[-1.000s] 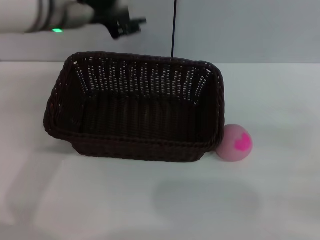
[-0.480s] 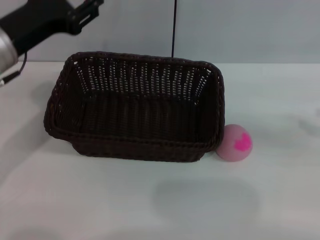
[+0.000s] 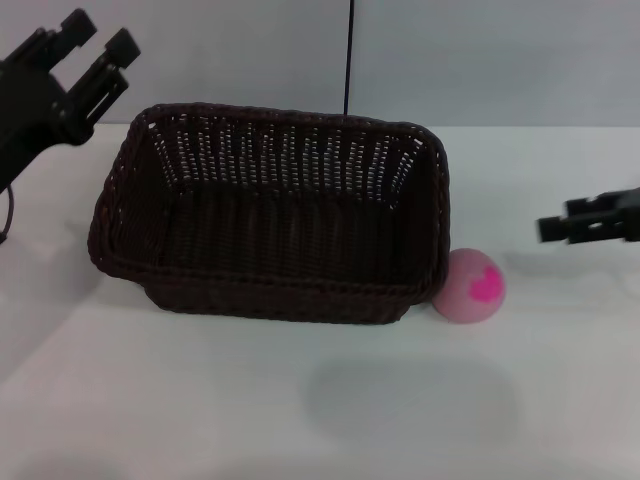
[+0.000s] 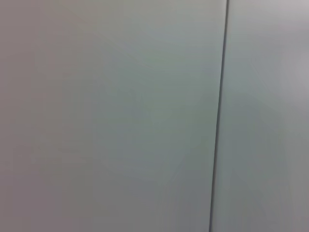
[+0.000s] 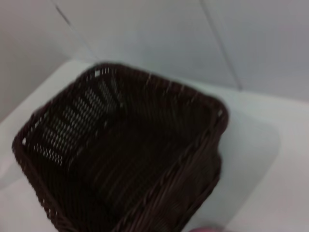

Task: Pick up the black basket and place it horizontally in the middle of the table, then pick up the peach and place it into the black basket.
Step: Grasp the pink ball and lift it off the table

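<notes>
The black basket (image 3: 275, 292) stands upright and empty on the white table (image 3: 180, 400), its long side across my view. The peach (image 3: 471, 287) rests on the table touching the basket's front right corner, magenta blotch facing me. My left gripper (image 3: 98, 36) is open and empty, raised beyond the basket's far left corner. My right gripper (image 3: 556, 229) enters from the right edge, above the table and to the right of the peach. The right wrist view shows the basket (image 5: 145, 193) from its right end and a sliver of the peach (image 5: 205, 229).
A grey wall with a dark vertical seam (image 3: 349, 55) stands behind the table; the left wrist view shows only this wall (image 4: 106, 116). White tabletop extends in front of the basket and to both sides.
My left arm has swung left, away from above the basket's far left corner, its fingers still spread. My right gripper has come into view from the right edge.
</notes>
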Controlling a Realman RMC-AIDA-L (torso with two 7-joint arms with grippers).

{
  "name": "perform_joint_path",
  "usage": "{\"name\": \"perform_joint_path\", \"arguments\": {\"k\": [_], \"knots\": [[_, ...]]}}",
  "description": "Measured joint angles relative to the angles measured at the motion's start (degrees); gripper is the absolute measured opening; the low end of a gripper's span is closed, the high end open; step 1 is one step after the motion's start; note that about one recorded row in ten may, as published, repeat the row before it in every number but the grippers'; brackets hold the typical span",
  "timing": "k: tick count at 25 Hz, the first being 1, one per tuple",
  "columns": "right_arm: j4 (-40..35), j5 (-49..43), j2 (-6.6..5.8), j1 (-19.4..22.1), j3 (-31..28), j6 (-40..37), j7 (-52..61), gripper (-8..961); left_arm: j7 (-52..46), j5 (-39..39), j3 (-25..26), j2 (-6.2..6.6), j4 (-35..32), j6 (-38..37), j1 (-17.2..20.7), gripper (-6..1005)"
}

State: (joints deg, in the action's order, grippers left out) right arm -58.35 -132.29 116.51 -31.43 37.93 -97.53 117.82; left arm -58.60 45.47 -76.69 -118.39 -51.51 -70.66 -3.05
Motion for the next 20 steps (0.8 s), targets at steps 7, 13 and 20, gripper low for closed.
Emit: {"name": "perform_joint_path", "arguments": {"k": [7, 13, 20], "knots": [[6.85, -3.54, 1.2, -3.62, 4.55, 5.05, 1.56, 771, 2.15, -0.46, 0.09, -0.03, 2.13, -1.86, 1.59, 561], [9.08, -3.85, 1.26, -4.02, 11.1, 10.31, 4.3, 769, 2.28, -0.52, 0.14, -0.03, 2.9, -1.49, 1.27, 562], [11.9, -3.89, 1.24, -4.78, 11.43, 12.55, 4.3, 698, 2.28, -0.56, 0.27, 0.01, 3.99, -1.47, 0.2, 563]]}}
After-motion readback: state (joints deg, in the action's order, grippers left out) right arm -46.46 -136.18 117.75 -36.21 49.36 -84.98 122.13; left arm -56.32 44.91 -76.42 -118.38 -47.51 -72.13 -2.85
